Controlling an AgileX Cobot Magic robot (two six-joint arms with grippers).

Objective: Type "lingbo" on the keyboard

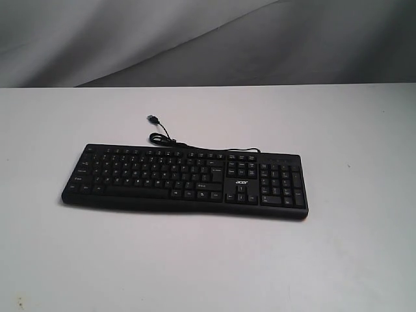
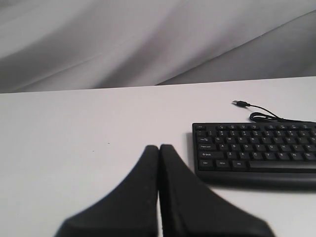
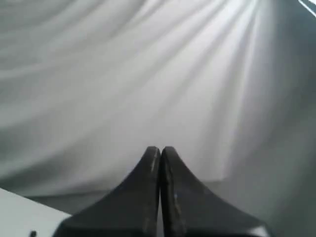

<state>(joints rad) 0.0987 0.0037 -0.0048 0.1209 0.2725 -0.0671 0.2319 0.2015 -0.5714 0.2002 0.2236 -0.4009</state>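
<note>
The long black keyboard (image 1: 185, 180) lies flat in the middle of the white table, its number pad and white logo at the right end. Its thin black cable (image 1: 162, 134) curls behind it and ends in a loose plug. No arm shows in the exterior view. In the left wrist view my left gripper (image 2: 159, 148) is shut and empty, apart from the keyboard's (image 2: 256, 150) left end with bare table between. My right gripper (image 3: 160, 149) is shut with nothing in it and faces the grey cloth backdrop; the keyboard is out of that view.
The white table (image 1: 208, 260) stretches wide on all sides of the keyboard. A grey draped cloth (image 1: 195, 39) hangs behind the table's far edge. A corner of the table (image 3: 24, 217) shows in the right wrist view.
</note>
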